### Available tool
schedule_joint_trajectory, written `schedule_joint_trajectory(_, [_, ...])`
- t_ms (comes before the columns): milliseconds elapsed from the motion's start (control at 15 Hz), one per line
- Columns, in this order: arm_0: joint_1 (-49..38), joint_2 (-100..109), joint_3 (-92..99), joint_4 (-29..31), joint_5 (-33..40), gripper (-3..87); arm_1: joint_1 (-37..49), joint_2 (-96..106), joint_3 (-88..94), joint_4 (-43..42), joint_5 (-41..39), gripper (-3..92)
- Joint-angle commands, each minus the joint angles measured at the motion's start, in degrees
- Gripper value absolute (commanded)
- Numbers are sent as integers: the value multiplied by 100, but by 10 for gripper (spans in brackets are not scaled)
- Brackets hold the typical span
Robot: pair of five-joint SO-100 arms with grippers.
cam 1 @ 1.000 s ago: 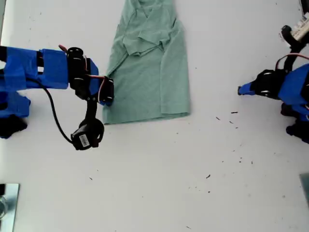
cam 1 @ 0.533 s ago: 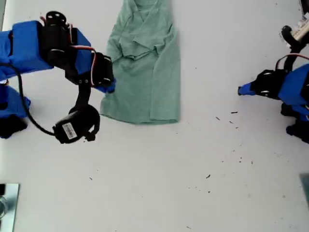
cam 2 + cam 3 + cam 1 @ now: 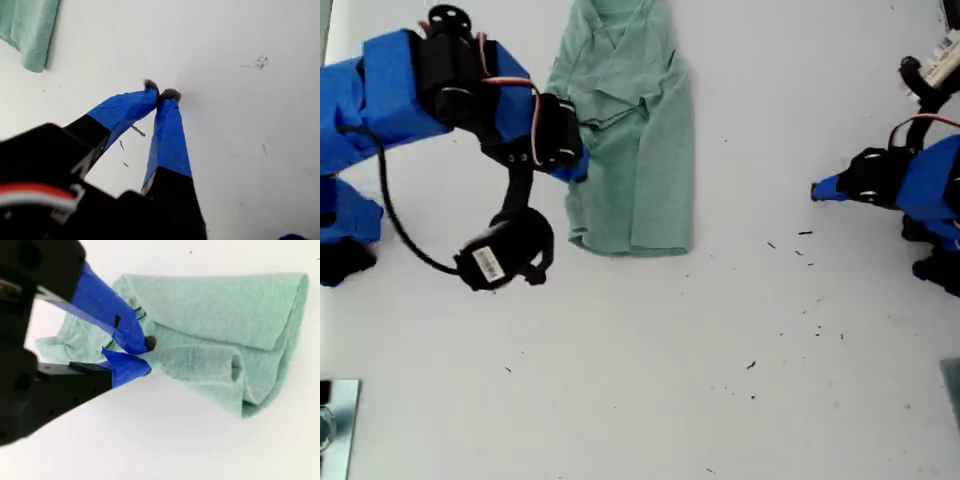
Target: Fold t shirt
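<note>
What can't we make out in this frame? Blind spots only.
- T shirt neck end: cut off by the top edge of the exterior view.
- Shirt edge under my second end effector: hidden there by the arm; the second wrist view shows the jaws shut on it.
- Layers inside the fold: hidden by the top layer in every view.
- Specks on the table: too small to identify.
- My first end effector: closed, empty.

Each arm [image 3: 400, 90] consists of blue body segments joined by black servo housings, with red and white wiring and a black cable looping to a labelled black wrist camera [image 3: 505, 250]. Gripper fingers [image 3: 167, 130] are black, wrapped in blue tape.
</note>
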Motion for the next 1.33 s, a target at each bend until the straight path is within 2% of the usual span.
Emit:
schedule_joint_trajectory(0, [237,-756,-923,-800,352,-2,-105,88,114,53,114,24])
schedule_joint_trajectory(67, [255,-1248,-923,-1389,633,-2,-149,88,114,53,141,24])
schedule_joint_trajectory(133, [237,-2030,-1178,-1547,879,15,-185,88,114,62,176,24])
schedule_joint_trajectory(200, [343,-2610,-1178,-1784,1213,235,-220,88,114,62,193,24])
schedule_joint_trajectory(267, [510,-2900,-1187,-1934,1512,322,-220,88,158,62,202,24])
schedule_joint_trajectory(333, [650,-2733,-1187,-1872,1591,347,-220,88,193,53,211,24])
schedule_joint_trajectory(533, [756,264,-835,-1257,1380,332,-211,88,185,53,220,24])
schedule_joint_trajectory(667, [255,2259,-53,-756,1406,319,-167,88,193,35,149,24])
schedule_joint_trajectory(733, [44,3199,1028,-668,1336,318,-123,88,185,35,88,24])
schedule_joint_trajectory(867, [-132,5089,4474,-1415,712,231,-114,88,202,35,26,24])
schedule_joint_trajectory(1000, [-44,6003,7304,-1995,-158,44,-88,88,202,62,-79,24])
schedule_joint_trajectory(1133, [299,6741,9132,-2408,-1195,-1,-105,88,193,70,-149,24])
schedule_joint_trajectory(1267, [615,8561,10371,-3067,-1591,-2,-114,88,193,79,-167,23])
